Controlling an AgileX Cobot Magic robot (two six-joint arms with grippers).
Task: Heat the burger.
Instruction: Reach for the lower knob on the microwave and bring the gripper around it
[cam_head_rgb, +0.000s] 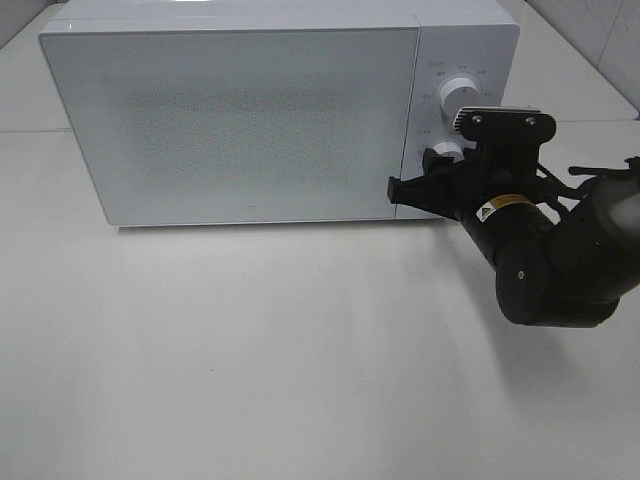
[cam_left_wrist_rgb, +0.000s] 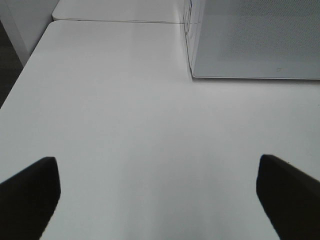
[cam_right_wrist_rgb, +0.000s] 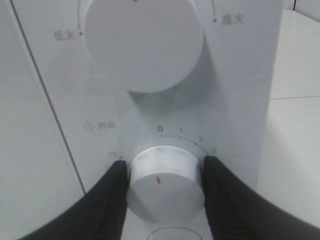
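Right wrist view: right gripper (cam_right_wrist_rgb: 166, 167) apparently pinches the timer dial (cam_right_wrist_rgb: 165, 195), red mark (cam_right_wrist_rgb: 158, 180) toward zero (cam_right_wrist_rgb: 160, 129); left gripper (cam_left_wrist_rgb: 157, 165) spread wide.

My black fingers (cam_right_wrist_rgb: 107, 200) look matt. The lower knob (cam_right_wrist_rgb: 165, 185) between them is smooth white plastic, faintly shiny. Beside that knob the microwave door (cam_head_rgb: 240, 125) is glossy and finely speckled; to the right of the control panel the table (cam_head_rgb: 250, 350) is smooth, matt white.

A smooth white tabletop (cam_head_rgb: 250, 350) carried everything. A white box-shaped microwave oven with a speckled grey glass door (cam_head_rgb: 240, 120) stood directly on it toward the far side, with its door shut and facing the near edge. A thin seam (cam_head_rgb: 45, 131) crossed the tabletop, showing on both sides of the oven.
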